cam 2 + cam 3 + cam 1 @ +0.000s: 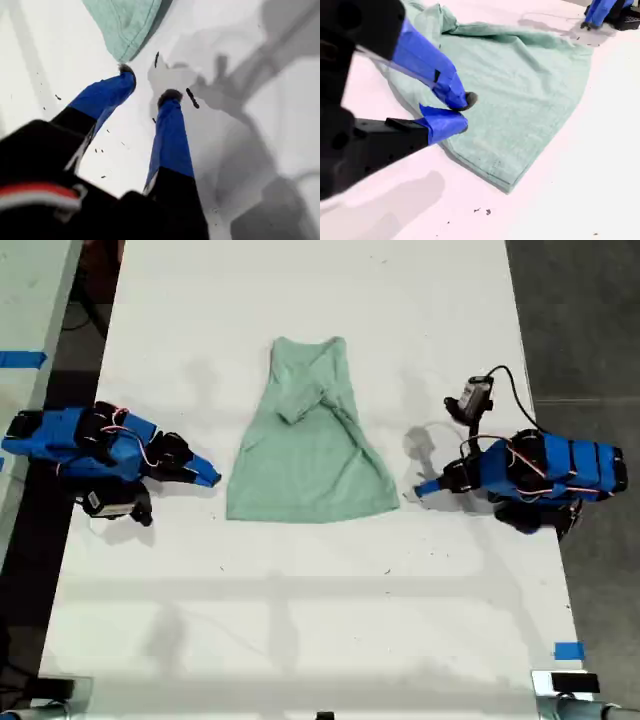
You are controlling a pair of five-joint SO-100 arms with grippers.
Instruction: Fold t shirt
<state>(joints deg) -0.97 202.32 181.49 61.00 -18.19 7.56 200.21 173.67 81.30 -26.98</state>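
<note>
The pale mint-green t shirt (310, 455) lies flat and wrinkled on the white table (300, 620), narrow end away from the camera and a sleeve folded across its upper part. My first gripper (422, 490) is at the exterior view's right, just off the hem corner. Its blue fingers are open around bare table, with the t shirt (127, 20) corner just beyond my first gripper (148, 85). My second gripper (208, 478) sits at the exterior view's left beside the other hem corner. There my second gripper (464, 112) has its tips together over the t shirt (520, 85) edge, holding nothing.
Blue tape marks (568, 650) sit near the table's edge at the exterior view's lower right. A cable and a small device (475, 395) rise behind the first arm. Dark floor (590, 320) borders the table. The first arm (602, 12) shows beyond the shirt in the second wrist view.
</note>
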